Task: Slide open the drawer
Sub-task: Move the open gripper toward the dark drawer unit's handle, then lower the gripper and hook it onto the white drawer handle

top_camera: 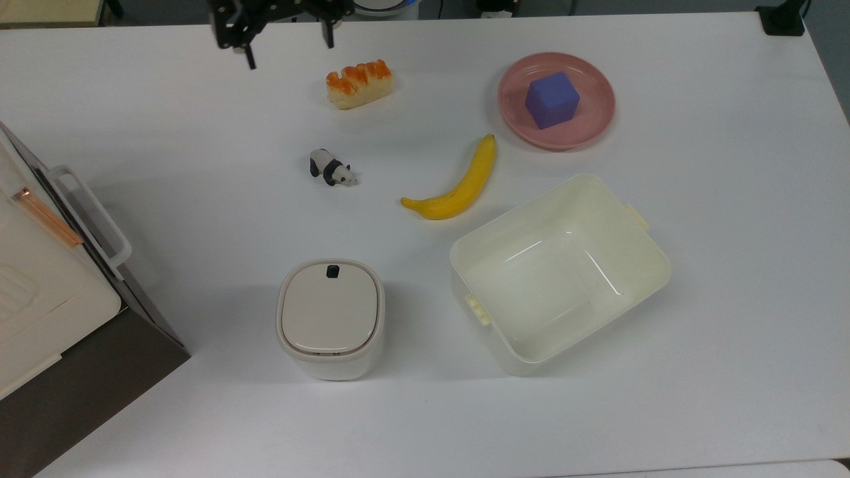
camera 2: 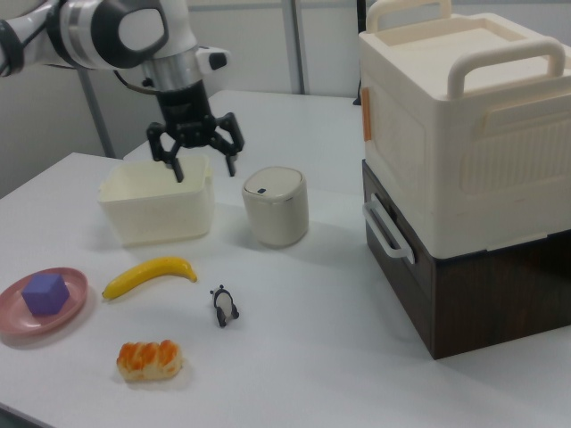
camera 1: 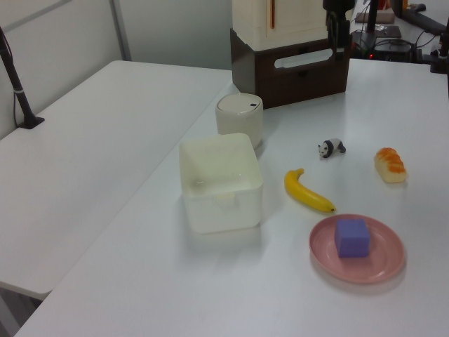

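The drawer (top_camera: pixel 80 229) is at the top view's left edge: a dark brown front with a white loop handle (top_camera: pixel 93 216), sitting flush in its brown cabinet (camera 2: pixel 473 285). The same handle (camera 2: pixel 385 230) faces the table in the right view, and the front (camera 1: pixel 303 70) stands at the back in the left view. My gripper (top_camera: pixel 290 46) hangs open and empty over the far table edge, well away from the handle, near the bread. It also hovers above the table (camera 2: pixel 204 166), in front of the cream tub.
A cream box (camera 2: pixel 464 125) is stacked on the cabinet. A white lidded bin (top_camera: pixel 330 318), a cream tub (top_camera: pixel 518 212), a banana (top_camera: pixel 458 186), a toy panda (top_camera: pixel 330 167), a bread piece (top_camera: pixel 359 83) and a pink plate (top_camera: pixel 511 113) with a purple cube (top_camera: pixel 552 99) lie on the table.
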{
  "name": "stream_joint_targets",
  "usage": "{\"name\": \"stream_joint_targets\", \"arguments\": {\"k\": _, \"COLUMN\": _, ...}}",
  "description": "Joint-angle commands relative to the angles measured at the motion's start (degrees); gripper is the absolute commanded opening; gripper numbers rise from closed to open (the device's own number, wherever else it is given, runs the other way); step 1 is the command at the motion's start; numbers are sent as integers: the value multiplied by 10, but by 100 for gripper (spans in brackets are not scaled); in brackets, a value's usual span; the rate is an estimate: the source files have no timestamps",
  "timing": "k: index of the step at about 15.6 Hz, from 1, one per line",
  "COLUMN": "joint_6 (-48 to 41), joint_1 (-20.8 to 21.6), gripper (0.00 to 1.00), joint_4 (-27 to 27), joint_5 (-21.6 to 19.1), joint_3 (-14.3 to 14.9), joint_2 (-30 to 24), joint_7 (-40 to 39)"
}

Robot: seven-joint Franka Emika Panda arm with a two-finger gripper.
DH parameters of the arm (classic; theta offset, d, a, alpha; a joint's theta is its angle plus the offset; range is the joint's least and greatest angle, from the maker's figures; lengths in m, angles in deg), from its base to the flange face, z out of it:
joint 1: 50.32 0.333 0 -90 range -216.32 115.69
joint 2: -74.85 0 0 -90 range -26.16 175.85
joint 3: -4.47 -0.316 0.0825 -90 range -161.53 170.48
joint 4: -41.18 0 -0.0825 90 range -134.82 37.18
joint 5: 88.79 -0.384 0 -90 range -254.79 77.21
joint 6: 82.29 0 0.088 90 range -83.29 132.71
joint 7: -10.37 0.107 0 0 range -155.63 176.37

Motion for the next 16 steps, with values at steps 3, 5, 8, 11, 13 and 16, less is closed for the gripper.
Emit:
{"name": "stream_joint_targets", "arguments": {"k": 3, "joint_6": 108, "joint_1": -26, "gripper": 100, "joint_4": -1, "joint_5": 28, "joint_3": 3, "joint_2": 50, "joint_7": -86}}
{"name": "stream_joint_targets", "arguments": {"k": 5, "joint_6": 142, "joint_1": -37, "gripper": 100, "joint_4": -1, "joint_5": 42, "joint_3": 3, "joint_2": 68, "joint_7": -102}}
{"name": "stream_joint_targets", "arguments": {"k": 8, "joint_6": 188, "joint_1": -49, "gripper": 100, "joint_4": -1, "joint_5": 55, "joint_3": 4, "joint_2": 99, "joint_7": -111}}
{"name": "stream_joint_targets", "arguments": {"k": 11, "joint_6": 225, "joint_1": -65, "gripper": 100, "joint_4": 0, "joint_5": 95, "joint_3": 3, "joint_2": 123, "joint_7": -112}}
{"name": "stream_joint_targets", "arguments": {"k": 13, "joint_6": 253, "joint_1": -78, "gripper": 100, "joint_4": 0, "joint_5": 104, "joint_3": 4, "joint_2": 137, "joint_7": -111}}
{"name": "stream_joint_targets", "arguments": {"k": 16, "joint_6": 286, "joint_1": -98, "gripper": 94, "joint_4": 3, "joint_5": 130, "joint_3": 4, "joint_2": 156, "joint_7": -110}}
